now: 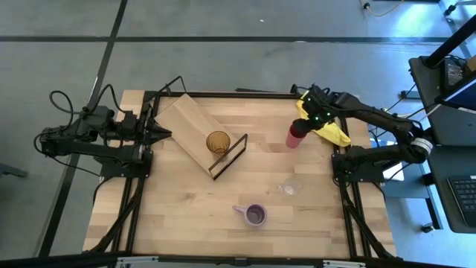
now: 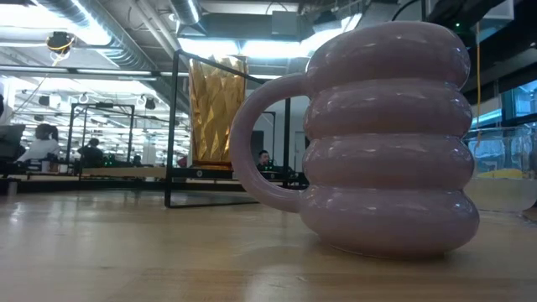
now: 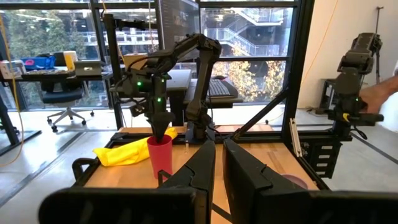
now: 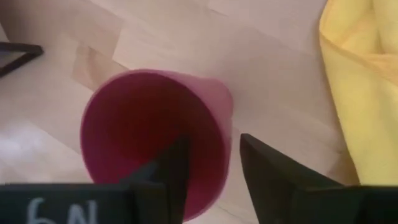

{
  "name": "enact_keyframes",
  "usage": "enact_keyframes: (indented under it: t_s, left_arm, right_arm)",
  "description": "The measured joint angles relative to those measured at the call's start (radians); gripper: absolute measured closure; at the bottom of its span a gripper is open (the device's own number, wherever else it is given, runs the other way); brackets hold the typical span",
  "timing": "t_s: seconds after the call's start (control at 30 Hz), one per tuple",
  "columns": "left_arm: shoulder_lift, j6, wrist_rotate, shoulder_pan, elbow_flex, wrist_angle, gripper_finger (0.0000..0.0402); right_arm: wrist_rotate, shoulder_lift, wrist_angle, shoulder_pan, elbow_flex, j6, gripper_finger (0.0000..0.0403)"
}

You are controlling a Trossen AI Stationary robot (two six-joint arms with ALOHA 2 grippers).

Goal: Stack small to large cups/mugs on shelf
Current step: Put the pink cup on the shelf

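Note:
The red cup (image 1: 295, 136) stands upright on the table at the far right, next to the yellow cloth (image 1: 329, 131). My right gripper (image 1: 301, 127) is above it, pointing down and open. One finger (image 4: 174, 165) is inside the cup (image 4: 149, 134) and the other (image 4: 267, 171) is outside its wall. The amber tumbler (image 1: 218, 142) stands on the shelf board (image 1: 186, 119) by the black wire frame (image 1: 232, 155). The clear glass (image 1: 290, 187) and the purple mug (image 1: 255, 215) stand on the near part of the table. My left gripper (image 1: 165, 135) is shut at the board's left end. My right gripper comes from above with one finger inside the red cup and one outside the wall (image 4: 227, 143) on the cloth's side. A gap shows between the fingers and the wall, and I cannot tell whether they touch it. The cup stands on the table (image 3: 160, 155).
The yellow cloth lies close to the right of the red cup (image 4: 360, 93). The board lies slantwise at the far left of the table's middle. Bare tabletop (image 1: 253, 175) lies between the board and the two near vessels. In the low view the purple mug (image 2: 386, 143) fills the foreground.

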State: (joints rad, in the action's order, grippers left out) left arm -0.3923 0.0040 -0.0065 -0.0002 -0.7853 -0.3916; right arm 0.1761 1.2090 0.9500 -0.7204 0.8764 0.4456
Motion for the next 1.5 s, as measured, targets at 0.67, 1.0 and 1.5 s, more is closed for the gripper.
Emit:
enact_keyframes:
  t_s: [0.67,1.0,1.5]
  left_arm:
    - [0.000,0.000,0.000,0.000,0.000,0.000,0.0374]
    - [0.000,0.000,0.000,0.000,0.000,0.000,0.0374]
    - [0.000,0.000,0.000,0.000,0.000,0.000,0.0374]
  right_arm:
    - [-0.124,0.046,0.009,0.038,0.248,0.019,0.0393]
    - [-0.358,0.378,0.188,0.112,0.776,-0.144,0.0395]
    - [-0.209,0.923,0.264,0.233,1.478,-0.197,0.0393]
